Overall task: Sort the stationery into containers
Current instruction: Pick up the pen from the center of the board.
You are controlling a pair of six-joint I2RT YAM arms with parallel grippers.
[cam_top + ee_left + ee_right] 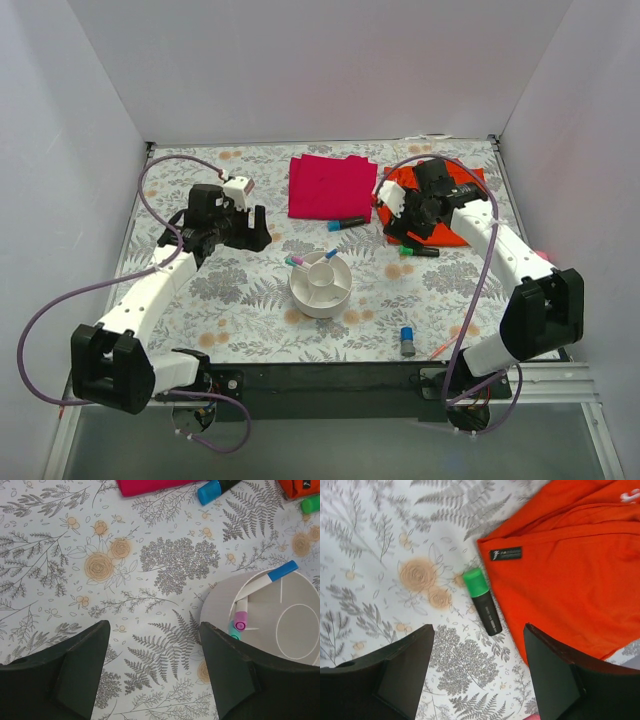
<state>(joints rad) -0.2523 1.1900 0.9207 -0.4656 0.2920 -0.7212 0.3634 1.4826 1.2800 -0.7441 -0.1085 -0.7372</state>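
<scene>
Pick step: right claw wide, seemingly over green marker; left claw wide, empty. Next: descend, pinch, carry to organizer.

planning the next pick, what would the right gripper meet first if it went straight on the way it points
Most likely the green-capped marker, lying centred ahead of the right gripper's open fingers, beside the orange cloth. Depth is unclear.

Top view overlooks the whole table; both wrist views stare down closely.
</scene>
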